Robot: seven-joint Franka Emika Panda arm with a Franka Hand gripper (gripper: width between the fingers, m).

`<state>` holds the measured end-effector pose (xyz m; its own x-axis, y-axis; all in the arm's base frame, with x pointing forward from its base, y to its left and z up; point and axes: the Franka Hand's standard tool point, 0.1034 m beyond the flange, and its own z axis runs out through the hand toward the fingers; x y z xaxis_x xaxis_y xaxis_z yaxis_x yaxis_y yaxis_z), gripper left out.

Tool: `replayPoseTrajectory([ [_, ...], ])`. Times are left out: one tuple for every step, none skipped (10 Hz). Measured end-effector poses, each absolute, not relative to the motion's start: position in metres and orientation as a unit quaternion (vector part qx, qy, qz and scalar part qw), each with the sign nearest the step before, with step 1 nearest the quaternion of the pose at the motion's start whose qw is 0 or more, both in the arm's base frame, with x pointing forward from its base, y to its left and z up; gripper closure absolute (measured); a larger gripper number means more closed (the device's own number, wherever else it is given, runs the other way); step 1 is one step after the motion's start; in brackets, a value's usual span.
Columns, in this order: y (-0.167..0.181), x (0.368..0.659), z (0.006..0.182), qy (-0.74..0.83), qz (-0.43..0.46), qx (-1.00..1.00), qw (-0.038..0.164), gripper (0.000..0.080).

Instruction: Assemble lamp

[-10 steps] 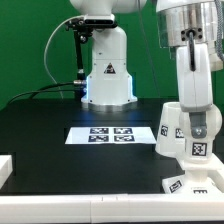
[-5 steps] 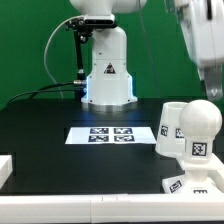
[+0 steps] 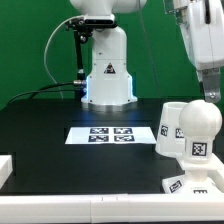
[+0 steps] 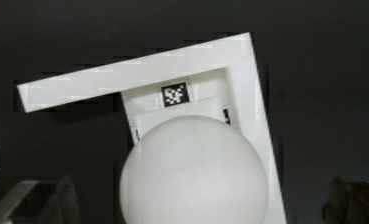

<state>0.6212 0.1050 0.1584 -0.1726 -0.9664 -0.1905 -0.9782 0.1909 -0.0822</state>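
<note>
Raised high above the table (image 3: pixel 60 120), the gripper (image 3: pixel 210 93) is at the exterior view's right edge, and its white body and a grey fingertip show there. Its fingers (image 4: pixel 39 195) are wide apart; they hold nothing. Under it the bulb (image 3: pixel 197 128) stands upright on the base block (image 4: pixel 181 75). Just beside the bulb, on the exterior view's left, stands the shade (image 3: pixel 170 128). The marker board (image 3: pixel 110 134) lies flat near them.

Exterior: low, table-level, wide. Wrist: close, above bulb (image 4: pixel 190 170).
</note>
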Motion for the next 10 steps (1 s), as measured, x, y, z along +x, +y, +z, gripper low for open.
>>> replayPoseTrajectory([
  [0.109,0.614,0.162,0.744,0.031,-0.659,0.101,0.0101],
  [0.112,0.606,0.166,0.713,0.031,-0.693,0.104,0.0101],
  [0.115,0.597,0.172,0.682,0.033,-0.724,0.102,0.0101],
  [0.121,0.591,0.178,0.654,0.034,-0.750,0.092,0.0101],
  [0.128,0.588,0.179,0.645,0.031,-0.759,0.088,0.0101],
  [0.127,0.588,0.177,0.647,0.032,-0.757,0.088,0.0101],
  [0.126,0.588,0.177,0.647,0.032,-0.757,0.087,0.0101],
  [0.126,0.588,0.176,0.647,0.032,-0.757,0.087,0.0101],
  [0.126,0.588,0.176,0.647,0.032,-0.757,0.087,0.0101],
  [0.126,0.587,0.175,0.647,0.033,-0.757,0.086,0.0101],
])
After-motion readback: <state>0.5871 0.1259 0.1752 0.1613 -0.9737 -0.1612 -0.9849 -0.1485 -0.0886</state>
